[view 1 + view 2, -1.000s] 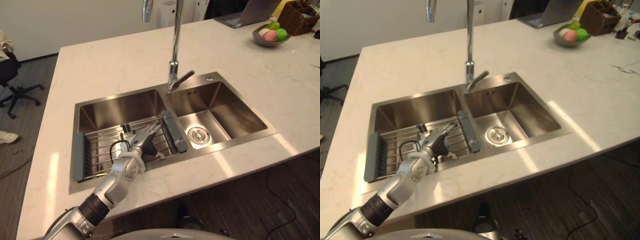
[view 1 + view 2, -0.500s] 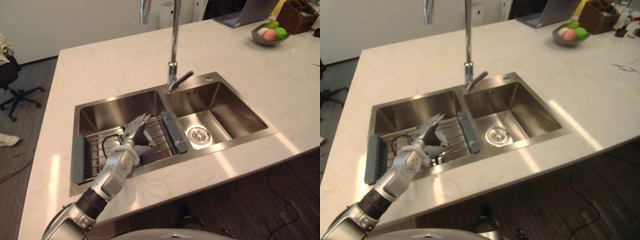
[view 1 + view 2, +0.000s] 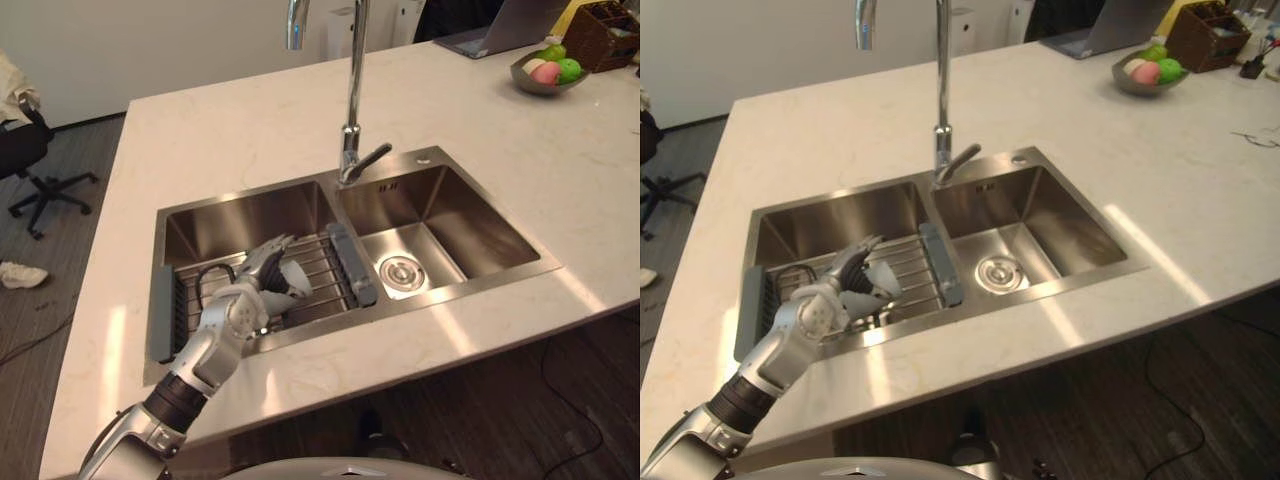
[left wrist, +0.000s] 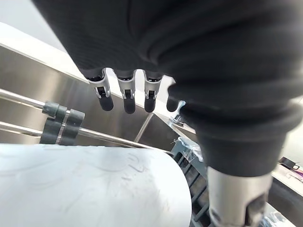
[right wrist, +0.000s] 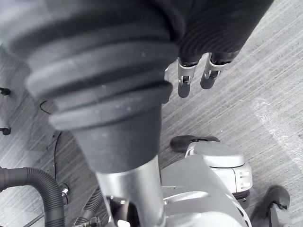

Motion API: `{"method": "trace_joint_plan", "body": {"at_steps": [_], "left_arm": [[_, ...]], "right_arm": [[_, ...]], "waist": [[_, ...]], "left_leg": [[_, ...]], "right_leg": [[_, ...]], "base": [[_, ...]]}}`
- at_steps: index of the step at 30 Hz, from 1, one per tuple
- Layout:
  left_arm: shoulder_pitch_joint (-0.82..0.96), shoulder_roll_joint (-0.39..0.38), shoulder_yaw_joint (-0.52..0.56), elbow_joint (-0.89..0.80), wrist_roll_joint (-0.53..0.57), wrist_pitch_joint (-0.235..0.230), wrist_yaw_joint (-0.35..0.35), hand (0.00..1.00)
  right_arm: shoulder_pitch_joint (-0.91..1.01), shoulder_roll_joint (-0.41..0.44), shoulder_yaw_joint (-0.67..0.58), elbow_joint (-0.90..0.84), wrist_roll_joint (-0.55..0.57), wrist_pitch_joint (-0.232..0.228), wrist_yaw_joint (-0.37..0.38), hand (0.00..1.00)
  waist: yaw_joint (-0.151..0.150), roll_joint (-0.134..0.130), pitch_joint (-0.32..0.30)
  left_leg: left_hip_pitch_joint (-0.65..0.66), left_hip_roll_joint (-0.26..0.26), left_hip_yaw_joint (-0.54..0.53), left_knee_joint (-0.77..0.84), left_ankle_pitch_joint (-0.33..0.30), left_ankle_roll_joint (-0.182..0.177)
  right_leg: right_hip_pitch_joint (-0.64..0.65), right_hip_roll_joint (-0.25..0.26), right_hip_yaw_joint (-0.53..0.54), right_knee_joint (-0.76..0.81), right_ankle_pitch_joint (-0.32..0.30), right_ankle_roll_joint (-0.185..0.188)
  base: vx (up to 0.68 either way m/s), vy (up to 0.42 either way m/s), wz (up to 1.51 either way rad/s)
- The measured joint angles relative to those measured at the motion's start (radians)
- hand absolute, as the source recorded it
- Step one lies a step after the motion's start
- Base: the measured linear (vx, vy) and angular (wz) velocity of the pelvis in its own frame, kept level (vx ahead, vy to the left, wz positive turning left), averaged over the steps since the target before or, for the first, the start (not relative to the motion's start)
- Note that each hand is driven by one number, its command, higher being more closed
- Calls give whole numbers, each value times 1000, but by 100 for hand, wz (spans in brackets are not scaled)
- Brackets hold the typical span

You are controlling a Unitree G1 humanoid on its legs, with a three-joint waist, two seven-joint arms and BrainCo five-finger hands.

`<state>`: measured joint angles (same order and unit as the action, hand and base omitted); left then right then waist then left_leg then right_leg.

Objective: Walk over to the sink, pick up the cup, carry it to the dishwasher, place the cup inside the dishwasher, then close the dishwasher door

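hovering left hand (image 3: 245, 298) | cup (image 4: 85, 189) just beneath fingers | in sink (image 3: 230, 215)

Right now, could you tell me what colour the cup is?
The cup is white, clearest in the left wrist view.

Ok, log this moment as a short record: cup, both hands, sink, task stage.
cup: pale cup on the wire rack in the sink's left basin
left hand: over the rack, fingers straight and spread around the cup, not curled on it
right hand: hangs above the floor, fingers relaxed, holding nothing
right basin: only the drain shows in it
counter: fruit bowl at the far corner
task stage: cup not yet picked up
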<state>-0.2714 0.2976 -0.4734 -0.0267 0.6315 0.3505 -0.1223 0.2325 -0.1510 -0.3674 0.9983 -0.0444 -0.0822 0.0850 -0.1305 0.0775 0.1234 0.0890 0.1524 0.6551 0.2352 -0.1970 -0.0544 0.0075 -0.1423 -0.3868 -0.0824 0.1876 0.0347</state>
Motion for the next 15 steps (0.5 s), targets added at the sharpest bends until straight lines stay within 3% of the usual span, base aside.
{"method": "trace_joint_plan", "body": {"at_steps": [15], "left_arm": [[44,21,3,-42,0,-17,-24,0]], "right_arm": [[1,-6,1,1,0,0,2,0]], "waist": [[16,2,0]], "left_leg": [[-3,-5,-17,-12,11,1]], "right_leg": [[1,-2,-12,0,-2,-1]], "base": [[-34,33,4]]}}
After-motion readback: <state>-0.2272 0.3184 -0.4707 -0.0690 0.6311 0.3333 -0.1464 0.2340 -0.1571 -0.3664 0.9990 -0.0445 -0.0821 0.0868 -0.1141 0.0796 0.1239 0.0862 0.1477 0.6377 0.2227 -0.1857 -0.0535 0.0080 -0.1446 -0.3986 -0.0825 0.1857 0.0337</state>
